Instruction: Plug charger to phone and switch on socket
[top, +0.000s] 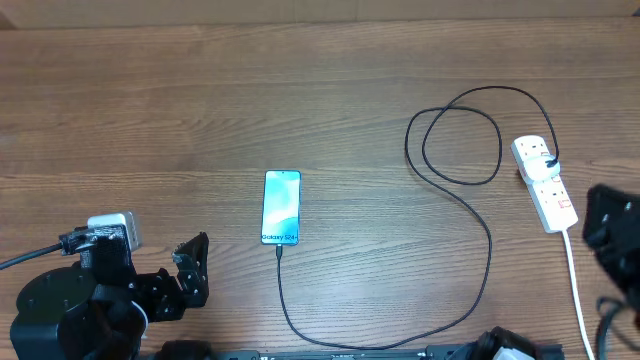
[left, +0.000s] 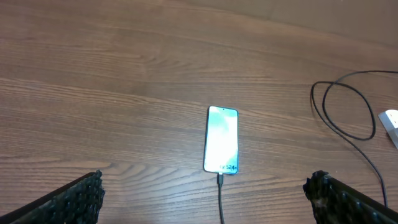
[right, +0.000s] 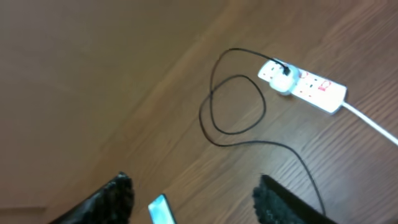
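The phone (top: 282, 208) lies flat mid-table with its light blue screen up, and also shows in the left wrist view (left: 221, 139). The black charger cable (top: 470, 300) has its plug tip (top: 279, 250) in the phone's near edge. It runs right, loops, and ends at an adapter in the white socket strip (top: 545, 185). My left gripper (top: 190, 265) is open and empty, left of and nearer than the phone, with its fingers (left: 208, 190) wide apart. My right gripper (right: 193, 190) is open and empty, raised above the table, away from the strip (right: 305, 84).
The cable's loops (top: 455, 135) lie left of the strip. The strip's white cord (top: 578, 290) runs toward the front right edge. The right arm's dark body (top: 612, 225) sits at the right edge. A white block (top: 118, 228) sits on the left arm.
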